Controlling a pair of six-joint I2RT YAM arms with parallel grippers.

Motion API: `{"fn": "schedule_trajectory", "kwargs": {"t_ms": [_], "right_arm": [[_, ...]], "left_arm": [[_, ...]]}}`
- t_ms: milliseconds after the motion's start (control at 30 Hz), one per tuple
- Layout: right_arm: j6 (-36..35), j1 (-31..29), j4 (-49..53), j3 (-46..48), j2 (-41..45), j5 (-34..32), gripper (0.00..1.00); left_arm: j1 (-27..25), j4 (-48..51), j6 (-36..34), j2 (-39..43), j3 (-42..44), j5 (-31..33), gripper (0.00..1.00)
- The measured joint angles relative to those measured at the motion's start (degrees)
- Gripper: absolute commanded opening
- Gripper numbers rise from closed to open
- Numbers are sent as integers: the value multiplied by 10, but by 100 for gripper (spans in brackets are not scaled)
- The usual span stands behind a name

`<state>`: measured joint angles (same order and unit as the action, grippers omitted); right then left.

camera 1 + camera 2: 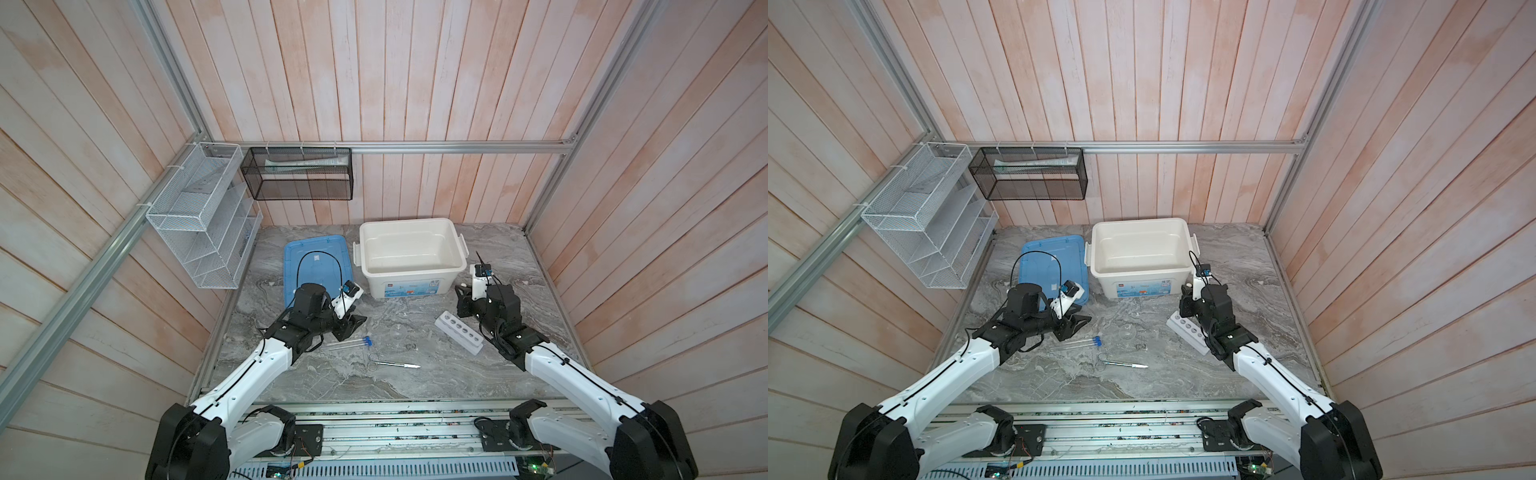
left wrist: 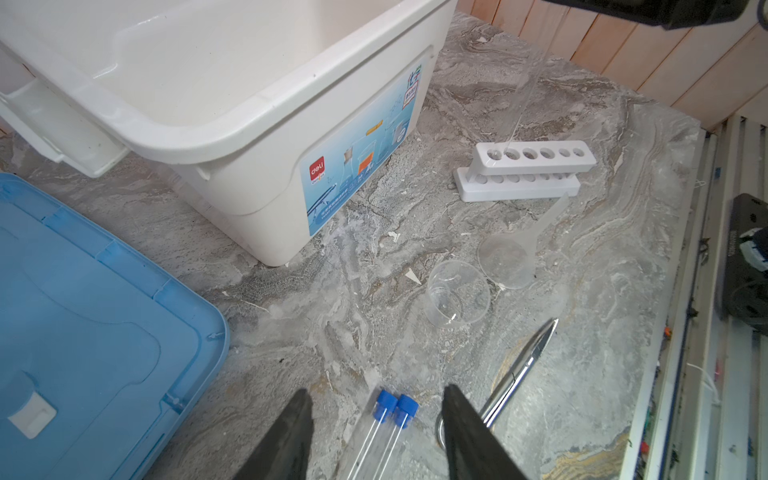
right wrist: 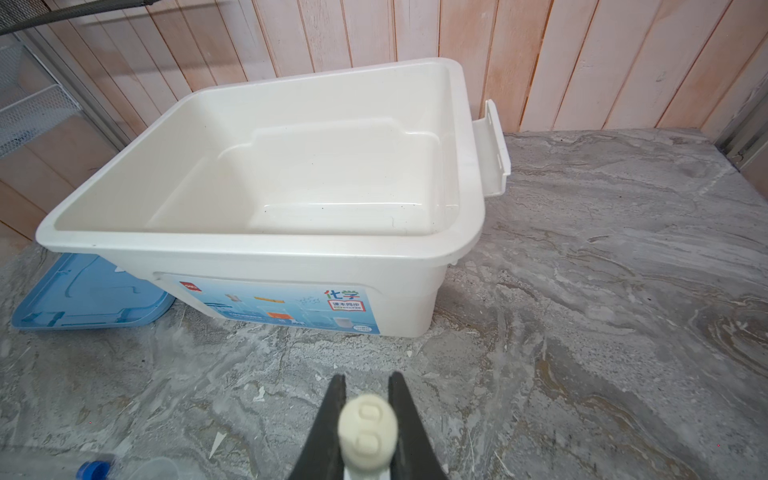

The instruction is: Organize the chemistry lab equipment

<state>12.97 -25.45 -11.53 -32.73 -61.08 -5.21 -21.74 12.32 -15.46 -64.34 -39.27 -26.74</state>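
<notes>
Right pincer (image 3: 367, 384): narrow, clamped on the white-capped tube (image 3: 368, 428) just under its cap; the tube hangs near upright. In the left wrist view its tip sits at the end holes of the white rack (image 2: 536, 156) (entered or only resting on the top plate, I cannot tell). Step in hand, as I judge it: racking the first tube. Next calls for a slow, straight descent, and release only once it is seated.

Left pincer (image 2: 378, 392): half wide, empty, poised over the two blue-capped tubes (image 2: 392, 407) lying side by side on the counter (image 3: 582, 291). Scissors (image 1: 372, 360) lie just beside them; clear dish (image 2: 457, 293) sits between tubes and rack.

Counter: grey, marbled, scuffed. White bin (image 3: 257, 249) empty, blue lid (image 2: 104, 311) alongside. Pale plank walls; white mesh rack (image 1: 199, 216) and black mesh rack (image 1: 299, 174) hang at the back left
</notes>
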Motion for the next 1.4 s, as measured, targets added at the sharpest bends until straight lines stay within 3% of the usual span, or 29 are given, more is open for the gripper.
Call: {"fn": "schedule_trajectory", "kwargs": {"t_ms": [1267,1400], "right_arm": [[-36,-33,-80,47,-47,-44,0],[-36,-32,-82,47,-47,-44,8]], "left_arm": [[0,-9,0,-2,0,2,52],[0,-10,-1,-6,-2,7,52]]}}
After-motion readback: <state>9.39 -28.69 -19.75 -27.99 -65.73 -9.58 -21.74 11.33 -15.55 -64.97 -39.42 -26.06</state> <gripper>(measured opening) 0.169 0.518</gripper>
